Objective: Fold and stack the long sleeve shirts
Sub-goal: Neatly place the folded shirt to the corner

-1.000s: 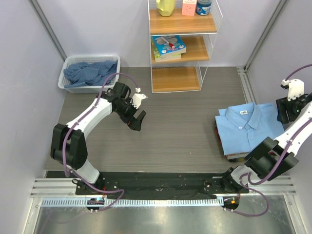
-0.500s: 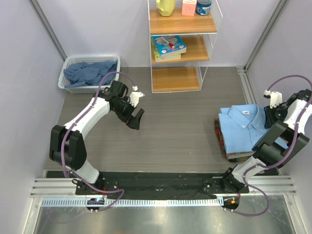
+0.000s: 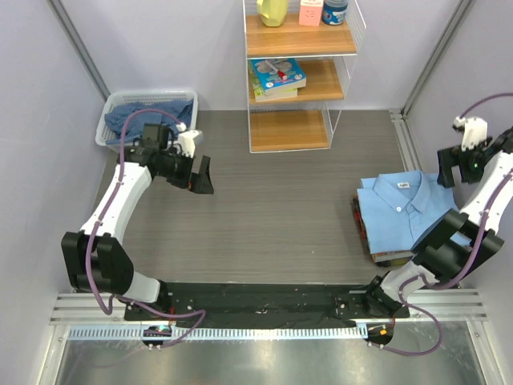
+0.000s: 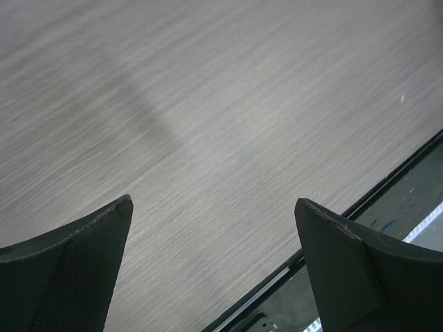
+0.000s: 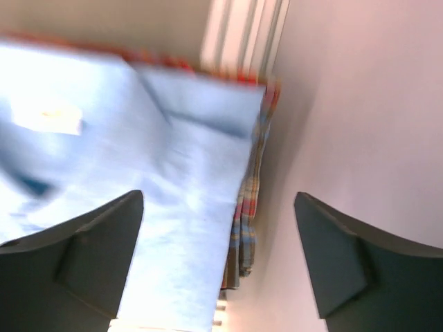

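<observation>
A folded light blue shirt (image 3: pixel 405 208) with a white neck label lies on top of a folded plaid shirt (image 3: pixel 362 228) at the table's right. In the right wrist view the light blue shirt (image 5: pixel 166 180) and the plaid edge (image 5: pixel 248 228) show blurred below the fingers. A crumpled darker blue shirt (image 3: pixel 148 120) fills the white basket (image 3: pixel 106 128) at the back left. My left gripper (image 3: pixel 200 176) is open and empty over bare table, right of the basket. My right gripper (image 3: pixel 446 170) is open and empty, raised at the stack's far right by the wall.
A white wire shelf unit (image 3: pixel 298 72) with wooden boards stands at the back centre, holding books and small items. Grey walls close in on both sides. A black strip (image 4: pixel 387 207) and metal rail run along the table's near edge.
My left gripper has swung left and back toward the basket. My right gripper has opened wider and moved slightly down near the wall.
</observation>
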You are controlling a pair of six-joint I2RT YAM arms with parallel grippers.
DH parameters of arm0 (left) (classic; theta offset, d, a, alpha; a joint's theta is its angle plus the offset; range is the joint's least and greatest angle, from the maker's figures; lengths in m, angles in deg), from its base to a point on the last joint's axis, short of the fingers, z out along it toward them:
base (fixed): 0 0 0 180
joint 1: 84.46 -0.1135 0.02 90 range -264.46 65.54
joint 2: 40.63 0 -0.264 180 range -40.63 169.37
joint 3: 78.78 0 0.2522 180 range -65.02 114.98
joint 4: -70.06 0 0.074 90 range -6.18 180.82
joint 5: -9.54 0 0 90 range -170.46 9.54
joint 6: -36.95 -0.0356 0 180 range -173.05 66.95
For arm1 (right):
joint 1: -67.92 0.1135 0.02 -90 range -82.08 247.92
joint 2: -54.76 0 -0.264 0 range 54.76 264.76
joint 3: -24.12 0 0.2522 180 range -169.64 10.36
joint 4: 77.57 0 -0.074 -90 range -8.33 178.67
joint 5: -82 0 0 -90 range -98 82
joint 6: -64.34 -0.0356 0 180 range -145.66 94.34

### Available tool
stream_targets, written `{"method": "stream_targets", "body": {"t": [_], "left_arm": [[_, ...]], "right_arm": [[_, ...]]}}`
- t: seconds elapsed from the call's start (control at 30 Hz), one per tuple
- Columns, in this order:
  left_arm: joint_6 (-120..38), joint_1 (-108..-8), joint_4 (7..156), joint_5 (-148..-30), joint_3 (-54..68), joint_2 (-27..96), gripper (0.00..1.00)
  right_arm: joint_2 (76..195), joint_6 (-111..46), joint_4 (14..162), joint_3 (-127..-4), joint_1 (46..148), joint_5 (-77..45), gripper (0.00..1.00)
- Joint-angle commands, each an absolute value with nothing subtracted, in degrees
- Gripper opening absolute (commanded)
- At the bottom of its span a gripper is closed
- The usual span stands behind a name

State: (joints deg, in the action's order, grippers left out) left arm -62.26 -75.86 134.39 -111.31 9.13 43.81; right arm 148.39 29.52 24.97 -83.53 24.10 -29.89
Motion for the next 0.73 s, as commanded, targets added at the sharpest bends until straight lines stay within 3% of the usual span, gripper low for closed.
{"method": "stream_targets", "body": {"t": [0.0, 0.2, 0.4, 0.7], "left_arm": [[-55.4, -79.4, 134.1, -112.8, 13.1, 39.1, 1.0], [-54.2, -81.1, 135.8, -111.0, 11.3, 33.9, 1.0], [-54.5, -82.8, 134.5, -107.8, 4.3, 27.7, 1.0], [-54.9, -83.9, 133.3, -102.5, -2.8, 27.4, 1.0]], "right_arm": [[137.2, 21.2, 19.5, -92.1, 32.6, -39.4, 1.0], [134.1, -0.5, 29.1, -88.6, 59.0, -36.5, 1.0], [134.2, -10.5, 44.0, -74.6, 82.8, -29.1, 1.0], [135.8, -14.9, 53.6, -58.2, 96.5, -24.8, 1.0]]}}
